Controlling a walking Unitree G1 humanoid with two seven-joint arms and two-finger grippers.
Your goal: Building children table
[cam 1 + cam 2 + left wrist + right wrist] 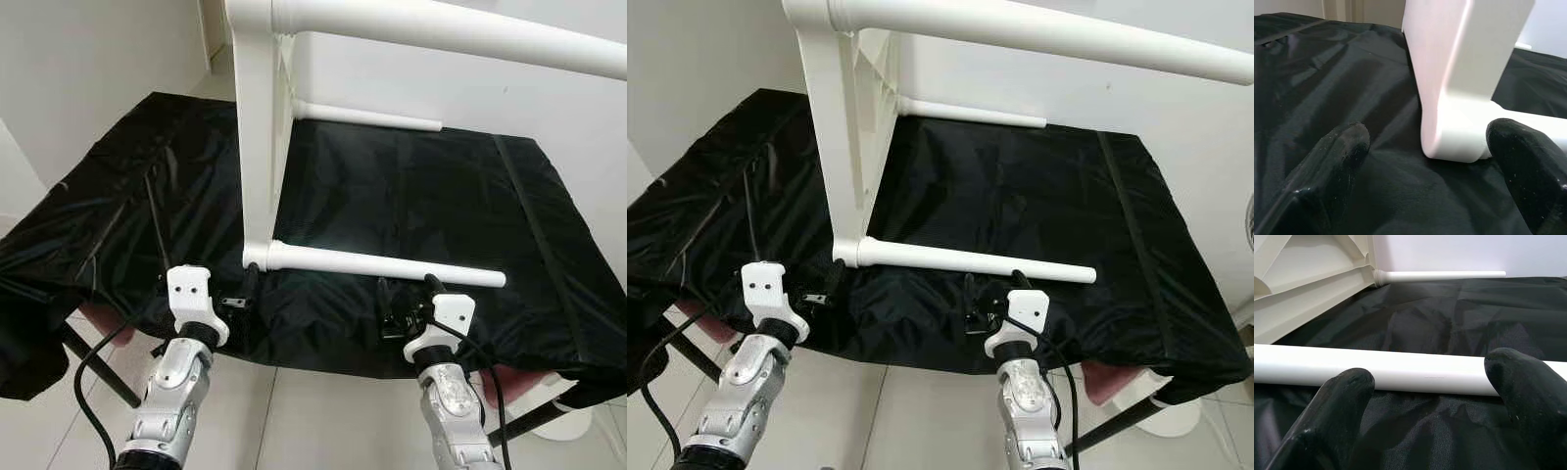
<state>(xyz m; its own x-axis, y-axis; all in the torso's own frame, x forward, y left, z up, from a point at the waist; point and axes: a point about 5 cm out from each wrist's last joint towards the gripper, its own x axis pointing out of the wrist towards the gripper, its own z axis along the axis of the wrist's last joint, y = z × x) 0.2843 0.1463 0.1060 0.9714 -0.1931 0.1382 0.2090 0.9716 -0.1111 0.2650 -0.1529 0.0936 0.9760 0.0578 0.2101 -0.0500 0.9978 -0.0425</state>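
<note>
- Children's table (257,127): white moulded plastic, smooth and slightly glossy. It lies tipped on its side on the black cloth (411,196), the flat top standing upright as a slab with rounded corners.
- Ribbed cream underside of the top (1308,279) shows in the right wrist view.
- Legs are plain round white tubes. The near lower leg (382,264) lies along the cloth, plugged into a collar at the slab's bottom corner. The far lower leg (367,116) lies parallel further back. An upper leg (441,29) juts out overhead toward the robot's right.
- Black cloth: thin, shiny, wrinkled fabric, creased on the left, with a seam line down the right side. It drapes over a low surface and hangs off the front edge.
- Room: pale walls behind and at left, light tiled floor (294,411) below the front edge.
- Left gripper (243,294): at the cloth's front edge, just short of the slab's bottom corner. Fingers (1327,166) spread wide, holding nothing.
- Right gripper (409,299): at the front edge, just below the near lower leg's midsection. Fingers (1528,396) wide apart, holding nothing; the tube crosses just beyond the tips.
- Open cloth lies between the two lower legs and right of the leg ends.
</note>
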